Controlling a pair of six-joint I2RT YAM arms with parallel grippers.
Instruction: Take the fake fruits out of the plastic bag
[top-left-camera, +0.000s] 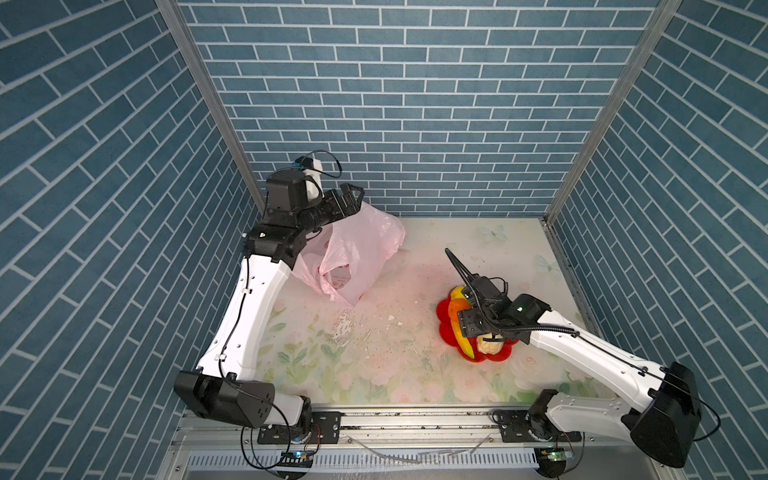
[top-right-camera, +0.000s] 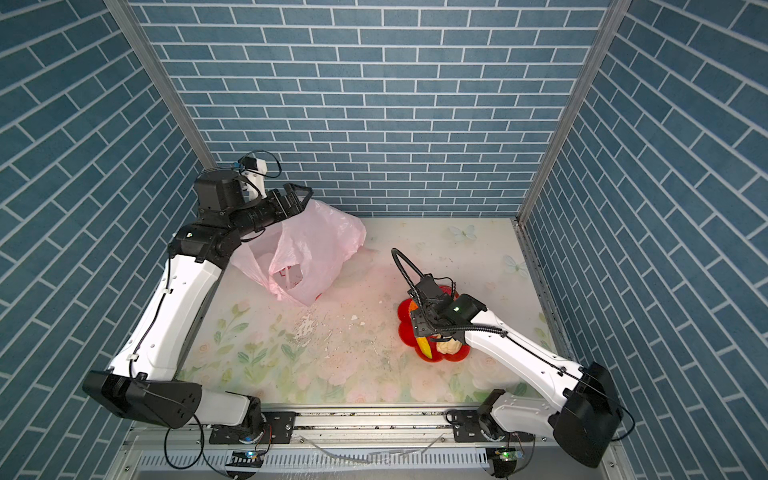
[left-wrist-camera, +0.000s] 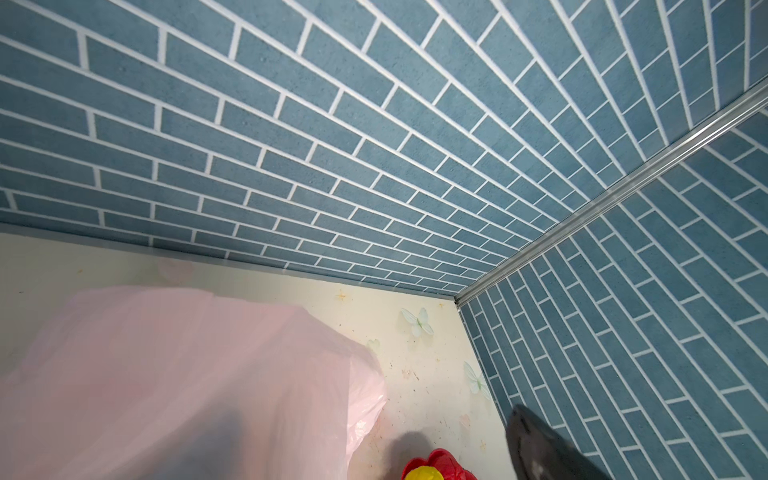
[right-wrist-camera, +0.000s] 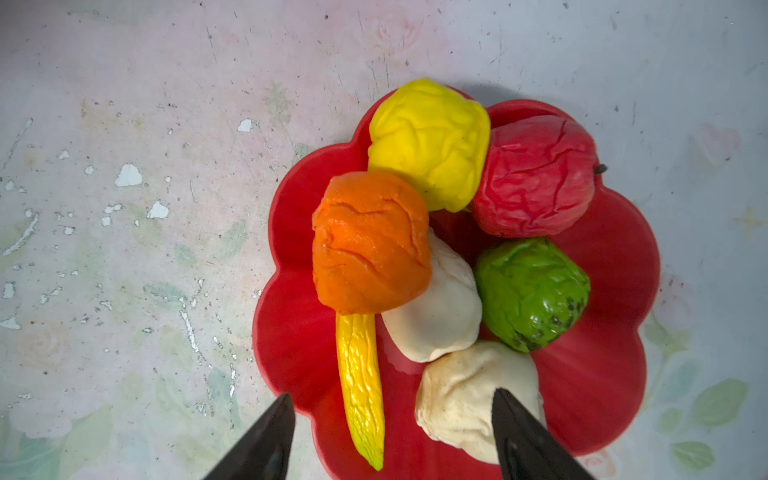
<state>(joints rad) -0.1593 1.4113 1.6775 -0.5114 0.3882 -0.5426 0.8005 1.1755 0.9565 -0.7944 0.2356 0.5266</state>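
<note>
The pink plastic bag (top-left-camera: 357, 253) (top-right-camera: 316, 249) stands crumpled at the back left, its mouth facing the front. No fruit shows inside it. My left gripper (top-left-camera: 353, 195) hovers at the bag's top edge, open; in the left wrist view one finger (left-wrist-camera: 540, 449) is bare and the other shows dimly behind the film (left-wrist-camera: 166, 374). The fake fruits lie on the red flower-shaped plate (right-wrist-camera: 602, 374) (top-left-camera: 446, 332): lemon (right-wrist-camera: 430, 141), red berry (right-wrist-camera: 536, 174), orange (right-wrist-camera: 370, 245), green ball (right-wrist-camera: 532, 291), two cream balls (right-wrist-camera: 440, 316) (right-wrist-camera: 461, 403), banana (right-wrist-camera: 361, 382). My right gripper (right-wrist-camera: 392, 409) is open above them, holding nothing.
Blue brick-pattern walls close in the back and both sides. The floral tabletop (top-left-camera: 374, 374) has white flaked patches (top-left-camera: 345, 328) near the middle. A metal rail (top-left-camera: 415, 419) runs along the front edge.
</note>
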